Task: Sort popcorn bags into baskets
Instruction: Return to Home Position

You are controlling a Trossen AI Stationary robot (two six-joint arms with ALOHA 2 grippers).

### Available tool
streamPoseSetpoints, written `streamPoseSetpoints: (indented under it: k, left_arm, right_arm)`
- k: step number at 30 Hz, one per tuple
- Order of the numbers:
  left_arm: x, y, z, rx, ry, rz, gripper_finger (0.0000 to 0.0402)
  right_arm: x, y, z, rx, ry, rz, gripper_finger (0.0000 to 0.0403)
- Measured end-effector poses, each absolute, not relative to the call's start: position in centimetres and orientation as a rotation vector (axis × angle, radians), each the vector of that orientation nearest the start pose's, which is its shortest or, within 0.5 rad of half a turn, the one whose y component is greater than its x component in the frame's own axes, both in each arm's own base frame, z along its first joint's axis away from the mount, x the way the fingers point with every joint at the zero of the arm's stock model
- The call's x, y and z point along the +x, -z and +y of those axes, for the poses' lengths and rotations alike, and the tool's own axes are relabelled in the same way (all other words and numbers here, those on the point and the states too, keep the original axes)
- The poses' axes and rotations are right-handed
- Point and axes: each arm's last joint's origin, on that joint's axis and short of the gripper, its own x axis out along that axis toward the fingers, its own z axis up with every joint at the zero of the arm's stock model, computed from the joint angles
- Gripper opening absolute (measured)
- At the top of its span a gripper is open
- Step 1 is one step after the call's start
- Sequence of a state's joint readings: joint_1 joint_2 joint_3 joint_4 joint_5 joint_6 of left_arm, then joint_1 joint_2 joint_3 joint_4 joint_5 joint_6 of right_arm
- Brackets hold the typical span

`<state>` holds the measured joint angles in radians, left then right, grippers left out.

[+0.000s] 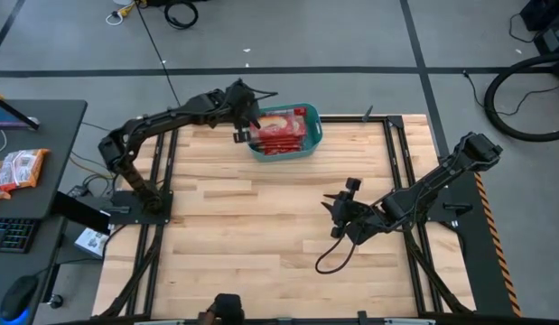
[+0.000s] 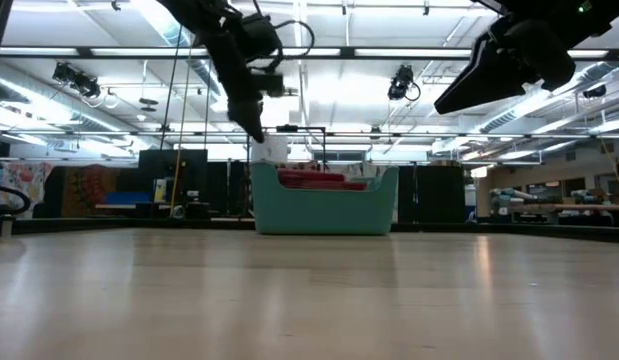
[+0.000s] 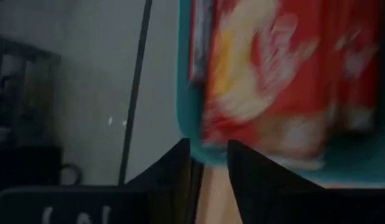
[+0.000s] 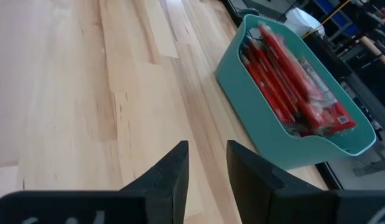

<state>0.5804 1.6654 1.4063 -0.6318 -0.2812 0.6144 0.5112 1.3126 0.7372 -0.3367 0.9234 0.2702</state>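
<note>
The tub (image 1: 310, 143) is teal-green plastic, rectangular with rounded corners and a rolled rim. It stands at the far edge of the pale wooden surface (image 1: 261, 235), at about the middle. It is packed with bags (image 1: 281, 129): flat red packets, most standing on edge in a tight row, as the right wrist view shows (image 4: 285, 81). One bag lies flat on top with its face up, red with a pale yellow-cream picture in the centre and some white marks (image 3: 285, 74). In the low view the red tops (image 2: 319, 178) show just above the tub's rim (image 2: 324, 210).

The left claw (image 1: 241, 135) hangs just beside the tub's left end, above the rim and clear of the surface (image 2: 257, 130). Its two dark fingers (image 3: 176, 171) stand a narrow gap apart, released, with nothing between them.

The right claw (image 1: 340, 203) is well apart from the tub, over the bare middle right of the surface, pointing toward the tub. Its fingers (image 4: 170, 177) are likewise slightly parted and empty.

No bags lie on the surface.
</note>
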Motion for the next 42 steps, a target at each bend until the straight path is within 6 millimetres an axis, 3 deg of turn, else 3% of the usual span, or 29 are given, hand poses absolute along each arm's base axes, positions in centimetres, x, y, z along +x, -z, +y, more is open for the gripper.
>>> streamPoseSetpoints:
  k: [7, 15, 26, 34, 42]
  left_arm:
    - [29.3, -31.1, 18.2, 0.244, -0.398, 0.919, 0.0116]
    - [29.7, -32.4, 13.2, 0.210, -0.221, 0.735, 0.0086]
    - [26.6, -29.1, 8.9, 0.184, -0.190, 0.562, 0.0051]
    - [23.3, -27.7, 7.7, 0.186, -0.232, 0.356, 0.0048]
    - [19.9, -26.6, 7.0, 0.231, -0.292, 0.149, 0.0047]
  right_arm:
    - [22.3, -20.9, 9.3, -0.316, 0.503, 0.635, 0.0114]
    - [20.8, -20.9, 8.4, -0.259, 0.609, 0.629, 0.0114]
    - [19.4, -19.6, 6.7, -0.116, 0.448, 0.487, 0.0114]
    - [17.3, -19.6, 3.4, -0.031, 0.436, 0.356, 0.0114]
    - [15.1, -21.1, 0.4, 0.041, 0.450, 0.219, 0.0114]
